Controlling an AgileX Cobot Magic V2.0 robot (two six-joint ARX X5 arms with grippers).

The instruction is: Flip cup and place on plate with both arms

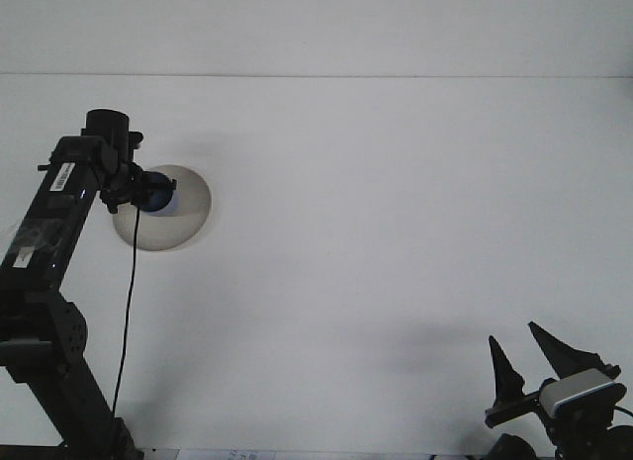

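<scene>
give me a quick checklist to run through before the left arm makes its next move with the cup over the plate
1. Cup is over the plate: ok, the blue cup overlaps the plate's left part.
2. Left gripper grip on the cup: cannot tell, the arm hides the contact.
3. Cup orientation, upright or flipped: cannot tell, too little of it shows.
4. Cup resting on the plate or held above it: cannot tell from this single view.
5. Right gripper out of the way: ok, it sits at the bottom right corner, open, far from the plate.
6. Table around the plate free of other things: ok.
</scene>
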